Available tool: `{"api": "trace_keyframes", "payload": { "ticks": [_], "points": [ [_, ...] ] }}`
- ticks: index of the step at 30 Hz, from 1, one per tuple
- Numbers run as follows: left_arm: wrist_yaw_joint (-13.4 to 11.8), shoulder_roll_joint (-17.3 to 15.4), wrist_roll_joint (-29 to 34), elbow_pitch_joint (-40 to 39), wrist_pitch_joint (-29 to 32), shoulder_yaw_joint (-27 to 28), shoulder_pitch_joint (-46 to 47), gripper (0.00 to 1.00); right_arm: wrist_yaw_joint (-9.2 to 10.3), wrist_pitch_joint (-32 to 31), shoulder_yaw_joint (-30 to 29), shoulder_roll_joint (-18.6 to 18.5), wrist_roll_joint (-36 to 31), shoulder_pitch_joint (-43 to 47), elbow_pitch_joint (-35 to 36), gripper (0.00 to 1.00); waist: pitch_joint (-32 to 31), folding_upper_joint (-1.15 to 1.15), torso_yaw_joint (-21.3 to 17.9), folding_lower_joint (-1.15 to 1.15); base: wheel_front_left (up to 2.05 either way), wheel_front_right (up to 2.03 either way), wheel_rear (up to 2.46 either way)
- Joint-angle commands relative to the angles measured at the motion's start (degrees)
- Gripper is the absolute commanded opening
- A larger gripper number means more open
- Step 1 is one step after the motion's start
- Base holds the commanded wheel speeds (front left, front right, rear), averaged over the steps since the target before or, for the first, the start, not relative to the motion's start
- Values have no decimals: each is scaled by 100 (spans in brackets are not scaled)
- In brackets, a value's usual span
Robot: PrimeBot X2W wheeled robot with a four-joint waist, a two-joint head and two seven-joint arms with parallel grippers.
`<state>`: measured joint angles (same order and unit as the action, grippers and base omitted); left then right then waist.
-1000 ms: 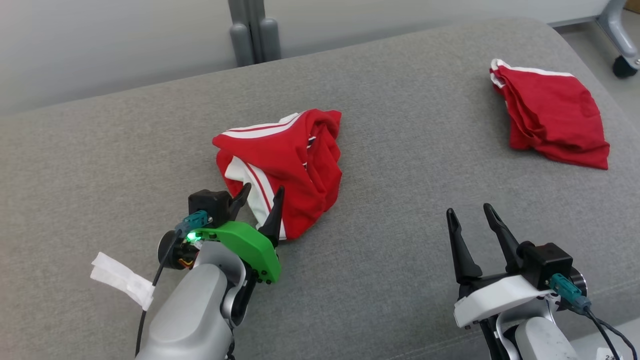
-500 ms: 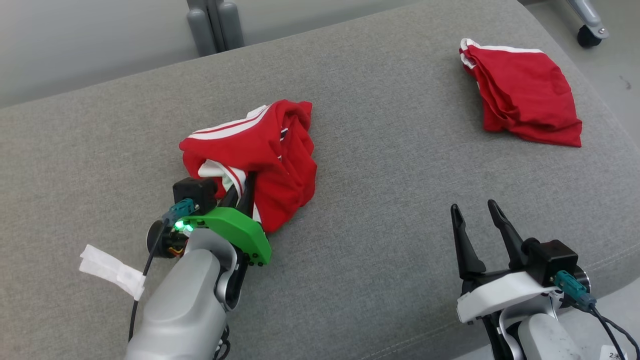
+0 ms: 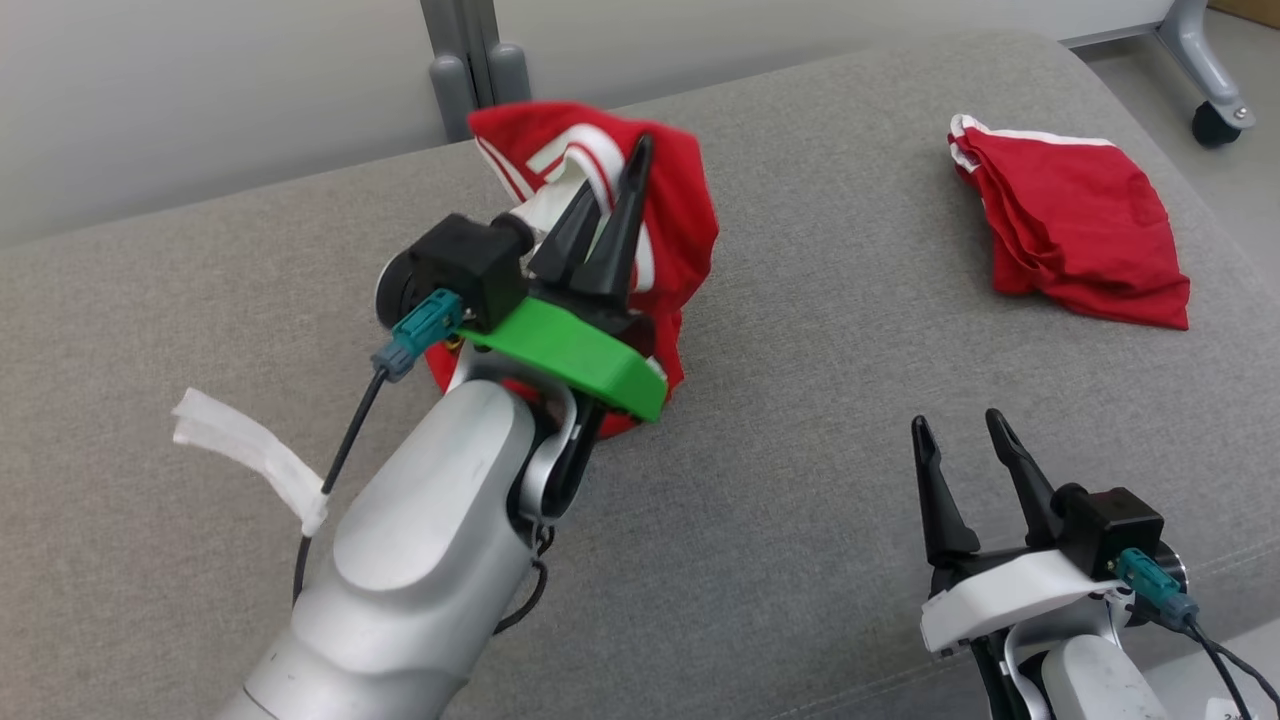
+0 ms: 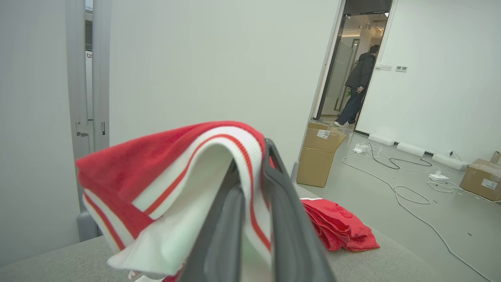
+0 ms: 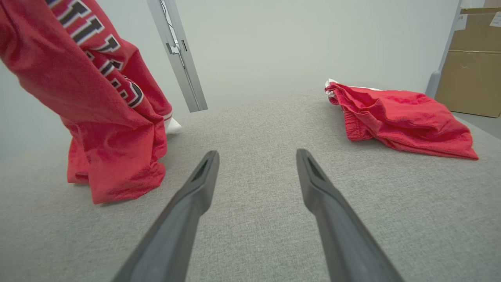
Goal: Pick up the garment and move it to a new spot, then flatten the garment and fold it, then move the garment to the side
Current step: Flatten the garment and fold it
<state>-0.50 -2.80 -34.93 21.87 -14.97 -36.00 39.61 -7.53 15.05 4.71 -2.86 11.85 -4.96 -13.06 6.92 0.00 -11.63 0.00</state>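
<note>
1. The red garment (image 3: pixel 685 215) with white striped trim hung in the upper middle of the head view, bunched and raised off the surface at its top.
2. In the right wrist view it filled the upper left of the frame, showing black-and-white lettering, and its lowest folds touched the grey cushion (image 3: pixel 800 450).
3. The left gripper (image 3: pixel 618 165) had its 2 dark fingers pressed nearly together on the garment's white-and-red striped band, which draped over the fingertips in the left wrist view.
4. The left forearm rose from the lower left of the head view, a green bracket sitting behind the fingers.
5. The right gripper (image 3: pixel 957 420) sat at the lower right of the head view, its 2 fingers spread wide with nothing between them, low over bare cushion and well apart from the garment.
6. A second red garment (image 3: pixel 1085 240) lay folded on the cushion at the upper right of the head view.
7. A white strip (image 3: pixel 250 455) wrapped around the left arm's cable showed at the left of that view.
8. A grey post (image 3: pixel 475 60) stood behind the cushion at the top.
9. In the left wrist view a cardboard box (image 4: pixel 319 154) and loose cables (image 4: pixel 391 172) lay on the floor at the right, and a person (image 4: pixel 358 86) stood in a doorway at the upper right.
</note>
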Motion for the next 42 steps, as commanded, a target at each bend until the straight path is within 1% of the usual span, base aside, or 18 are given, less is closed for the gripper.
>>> {"api": "trace_keyframes", "payload": {
  "ticks": [1,3,5,8,11,13,16,20,23,24,25,26,32,39,40,41,42],
  "points": [
    [-108,-20,-73,-248,-26,-110,209,0,9,16,46,-5,-19,31,-22,100,-106,0,34,0,0,0,0],
    [-235,-20,-208,-530,-23,-276,394,0,9,17,95,-7,9,19,-41,100,-142,0,12,0,0,0,0],
    [-414,-22,-313,-775,-23,-442,664,0,9,17,166,-6,35,-6,-63,100,-175,0,-37,0,0,0,0],
    [-648,-23,-451,-925,-23,-528,967,0,9,17,229,-7,56,-27,-77,100,-179,0,-94,0,0,0,0],
    [-900,-26,-456,-742,-23,-385,1131,0,9,17,227,-5,64,-44,-66,100,-122,0,-124,0,0,0,0],
    [-993,-29,-379,-446,-16,-193,1102,0,9,17,189,-6,61,-59,-39,100,-58,0,-117,0,0,0,0],
    [-1054,-122,-283,50,-17,186,901,0,9,17,97,-6,46,-64,4,100,52,0,-55,0,0,0,0],
    [-1164,-309,-149,638,-18,854,511,0,9,17,23,-5,60,-101,53,100,210,0,66,0,0,0,0],
    [-1271,-440,-26,983,-16,1478,68,0,9,17,-7,-5,59,-149,61,100,330,0,214,0,0,0,0],
    [-1278,-457,9,1037,-17,1587,-19,0,9,17,-13,-5,53,-156,60,100,349,0,244,0,0,0,0],
    [-1317,-459,116,1143,-17,1925,-276,0,9,17,-35,-7,44,-194,65,100,408,0,336,0,0,0,0],
    [-1331,-442,194,1208,-17,2113,-423,0,9,17,-29,-5,33,-214,59,100,430,0,392,0,0,0,0],
    [-1277,-276,494,1513,-17,2665,-860,0,9,17,28,-7,32,-277,27,100,491,0,562,0,0,0,0],
    [-1182,-99,675,1848,-17,2987,-1008,0,9,17,34,-7,-14,-314,-20,100,485,0,600,0,0,0,0],
    [-1170,-88,707,1872,-17,3033,-988,4,9,17,27,-7,-21,-312,-31,100,477,0,599,0,0,0,0],
    [-1172,-85,730,1885,-17,3076,-982,35,9,18,20,-7,-30,-308,-38,100,467,0,599,0,0,0,0],
    [-1165,-77,766,1870,-17,3135,-977,62,9,17,6,-7,-41,-296,-51,100,447,0,603,0,0,0,0]
  ]
}}
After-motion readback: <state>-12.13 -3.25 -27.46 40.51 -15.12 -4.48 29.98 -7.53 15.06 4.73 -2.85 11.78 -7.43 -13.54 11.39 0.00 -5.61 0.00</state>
